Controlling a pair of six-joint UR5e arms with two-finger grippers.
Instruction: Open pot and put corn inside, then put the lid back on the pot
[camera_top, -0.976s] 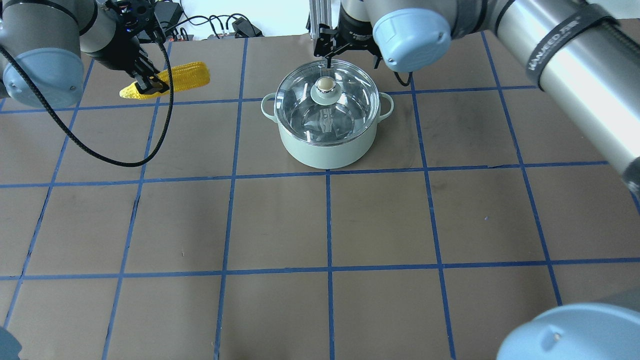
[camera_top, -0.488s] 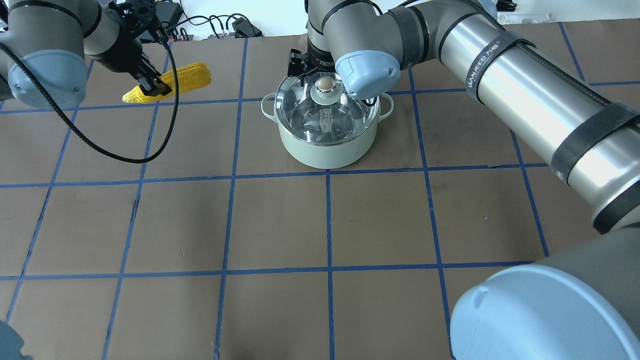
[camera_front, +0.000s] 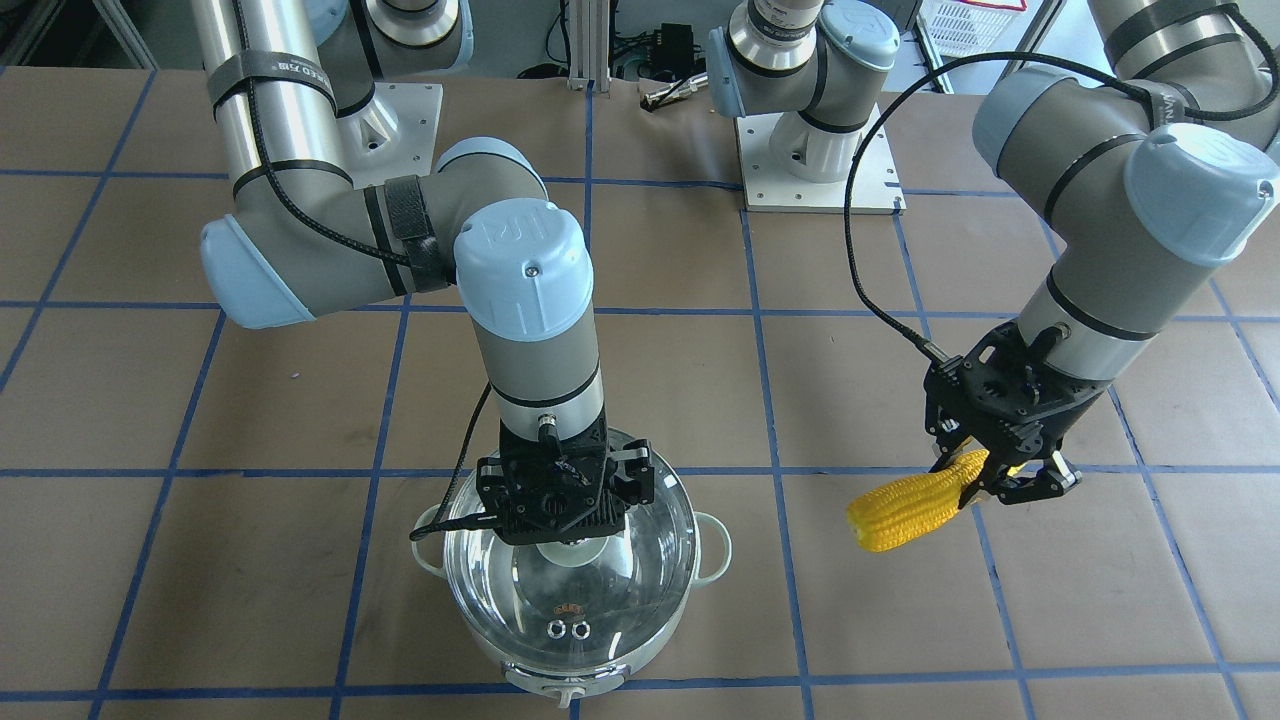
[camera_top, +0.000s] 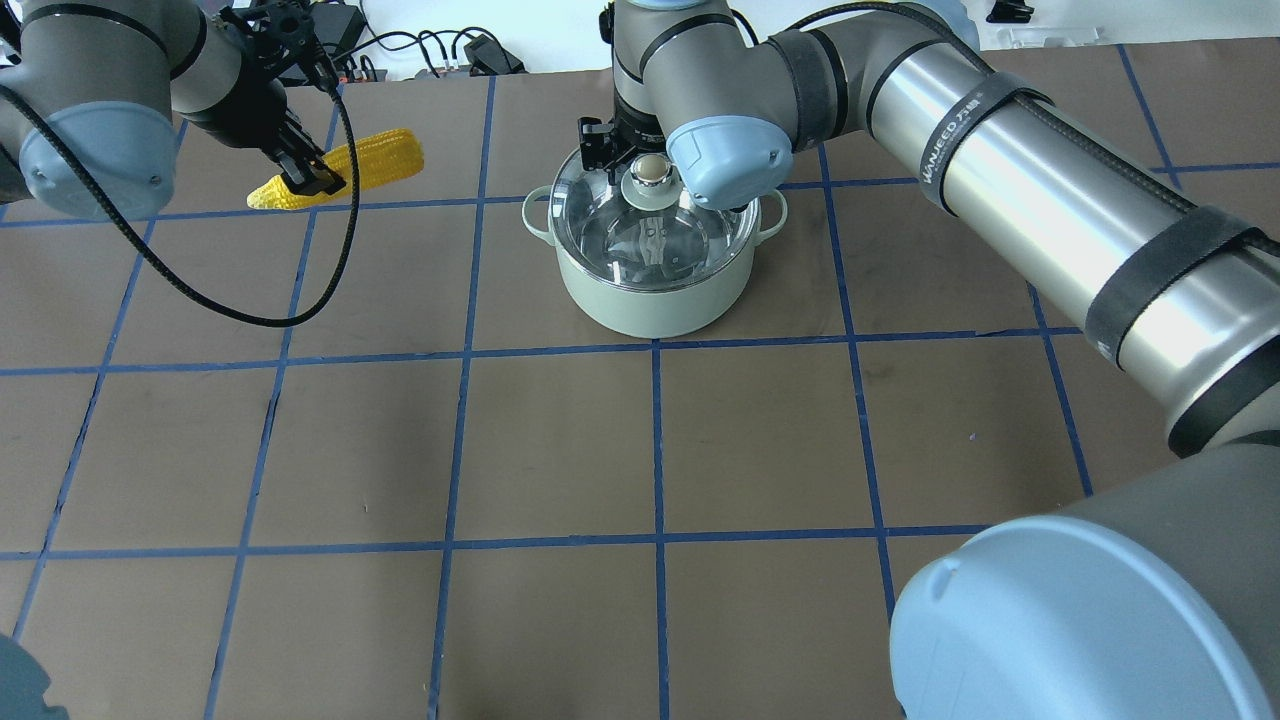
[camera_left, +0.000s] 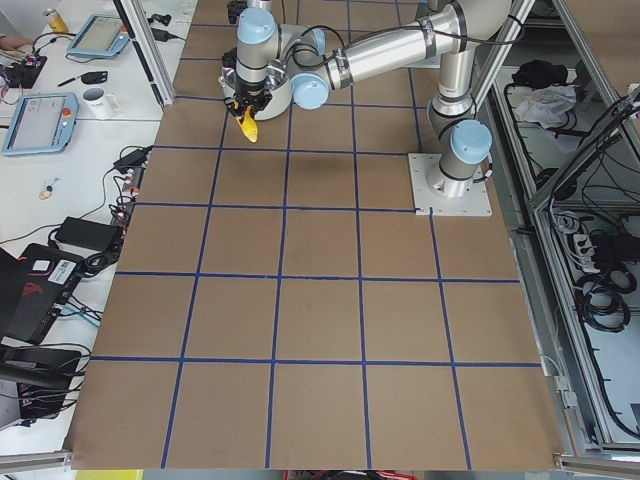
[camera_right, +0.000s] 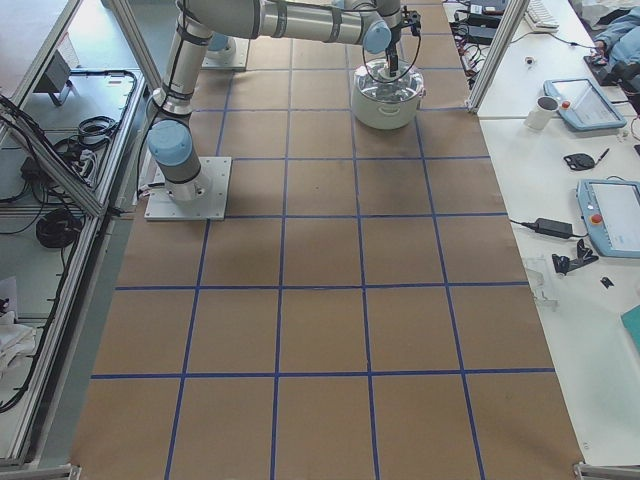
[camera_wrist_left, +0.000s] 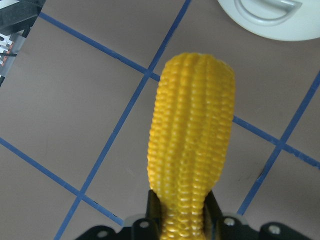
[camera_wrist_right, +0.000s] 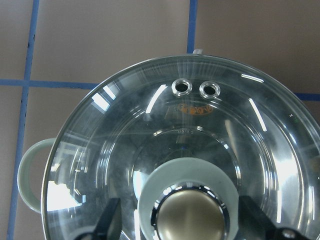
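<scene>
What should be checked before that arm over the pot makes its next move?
1. The clear glass dome lid is seated on the pale mint-green round pot: ok.
2. The right tool is centred over the cream-and-chrome round knob: ok, one finger on each side.
3. The right tool is closed on that knob: not ok, gaps show on both sides.
4. The bright yellow ear of corn is gripped by the left tool: ok, clamped near its narrow end.
5. The corn is out of the lid's way up: ok, held off to the side.
</scene>
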